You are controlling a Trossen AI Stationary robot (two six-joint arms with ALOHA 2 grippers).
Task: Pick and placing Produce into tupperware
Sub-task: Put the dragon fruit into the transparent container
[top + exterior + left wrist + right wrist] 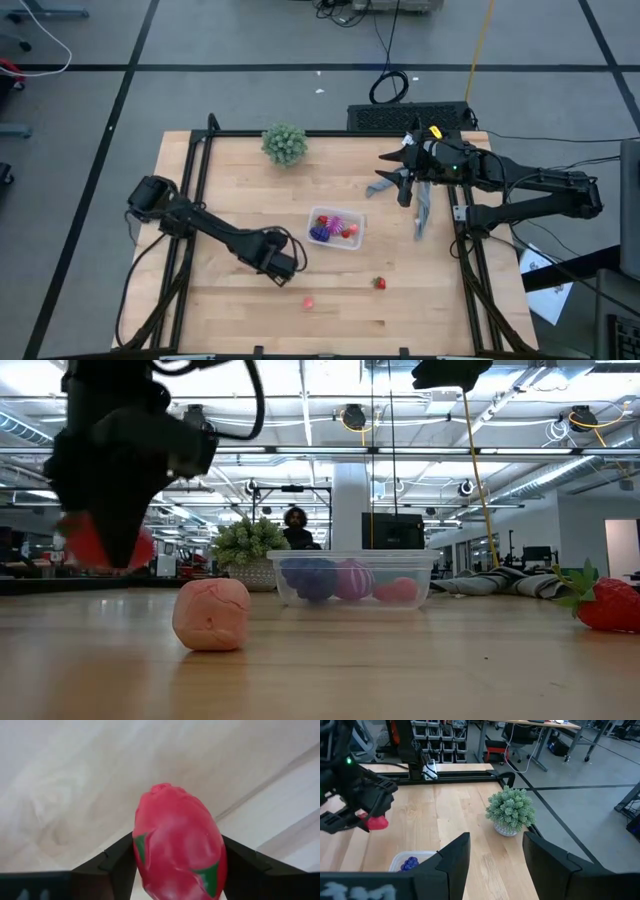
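My left gripper [285, 267] hangs over the near-left part of the table, pointing down, shut on a red toy fruit with green patches [177, 845]. The clear tupperware [337, 231] stands at mid-table to its right, resting on its base; it holds a purple cluster, a magenta ball and red pieces. A pink piece [308, 301] and a red strawberry [380, 283] lie loose on the wood near the front. My right gripper [495, 862] stays raised at the far right, open and empty. My left gripper pinches the red fruit by its two opposite sides [141, 851] between both fingers [117, 865]. The fingers come from above, pointing down. The fruit [376, 822] sits lifted clear of the table, its rounded end sticking out past the fingertips.
A green bushy plant [285, 143] stands at the far edge. A grey cloth [420, 205] lies under the right arm. Black frame rails [195, 170] run along the table's sides. Open wood lies between tupperware and left gripper. A person [295, 525] shows far behind the table.
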